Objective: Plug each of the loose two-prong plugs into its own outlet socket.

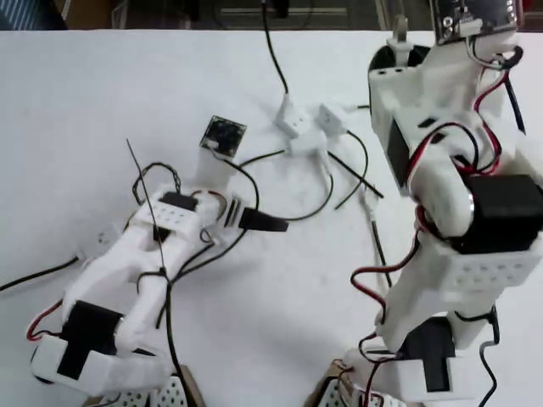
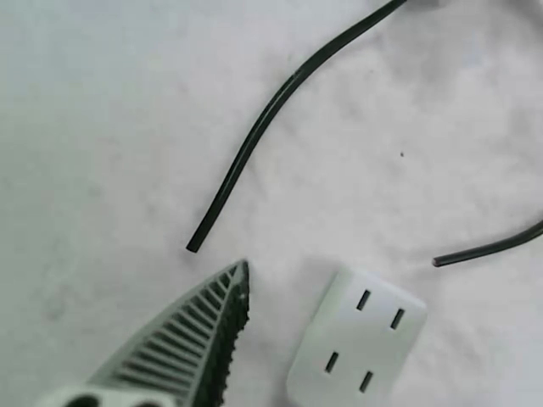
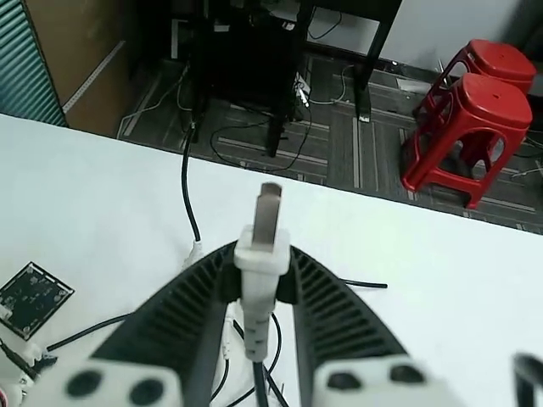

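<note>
My right gripper [image 3: 259, 259] is shut on a white two-prong plug [image 3: 257, 242] whose prongs stick out past the fingertips, and its black cord hangs down between the fingers. From above, that plug [image 1: 398, 38] is held near the table's far edge, at the right. Three white outlet blocks [image 1: 307, 140] lie clustered in the middle of the table with black cords running from them. My left gripper [image 1: 254, 219] rests low on the table, nearer than the cluster, open and holding nothing. Its ribbed finger [image 2: 212, 339] lies beside a white outlet block [image 2: 356, 339] with two pairs of slots facing up.
A small black circuit board [image 1: 225, 136] lies left of the outlets. Loose black cable ends [image 2: 193, 246] trail over the white table [image 1: 102, 102]. The right arm's bulky body [image 1: 458, 212] stands over the table's right side. Red stools [image 3: 484, 119] stand on the floor beyond the far edge.
</note>
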Available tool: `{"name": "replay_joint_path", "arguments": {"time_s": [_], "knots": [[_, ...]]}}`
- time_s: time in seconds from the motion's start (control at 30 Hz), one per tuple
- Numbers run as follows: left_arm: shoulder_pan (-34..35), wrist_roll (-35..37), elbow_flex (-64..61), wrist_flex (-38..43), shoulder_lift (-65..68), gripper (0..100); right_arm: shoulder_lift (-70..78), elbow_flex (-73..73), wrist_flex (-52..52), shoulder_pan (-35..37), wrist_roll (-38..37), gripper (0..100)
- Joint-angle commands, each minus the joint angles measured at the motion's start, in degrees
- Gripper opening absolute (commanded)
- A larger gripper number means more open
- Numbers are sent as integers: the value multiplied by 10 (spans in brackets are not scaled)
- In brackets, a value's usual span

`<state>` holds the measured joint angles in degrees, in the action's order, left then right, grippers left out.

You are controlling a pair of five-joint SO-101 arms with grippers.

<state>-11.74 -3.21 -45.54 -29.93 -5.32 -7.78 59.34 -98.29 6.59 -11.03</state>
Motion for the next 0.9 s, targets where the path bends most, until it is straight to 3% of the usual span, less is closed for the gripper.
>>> {"name": "replay_joint_path", "arguments": {"time_s": [0.0,0.23,0.53,0.7,0.87], "knots": [[7,1,3,8,-23,581,-71,-59,-3,-6,3,20],[7,1,4,21,-23,581,-233,-299,68,35,3,20],[7,1,4,25,-23,581,-300,-709,477,33,-3,20],[7,1,4,28,-23,581,-301,-801,659,35,-3,20],[7,1,4,28,-23,581,-359,-840,685,37,-3,20]]}}
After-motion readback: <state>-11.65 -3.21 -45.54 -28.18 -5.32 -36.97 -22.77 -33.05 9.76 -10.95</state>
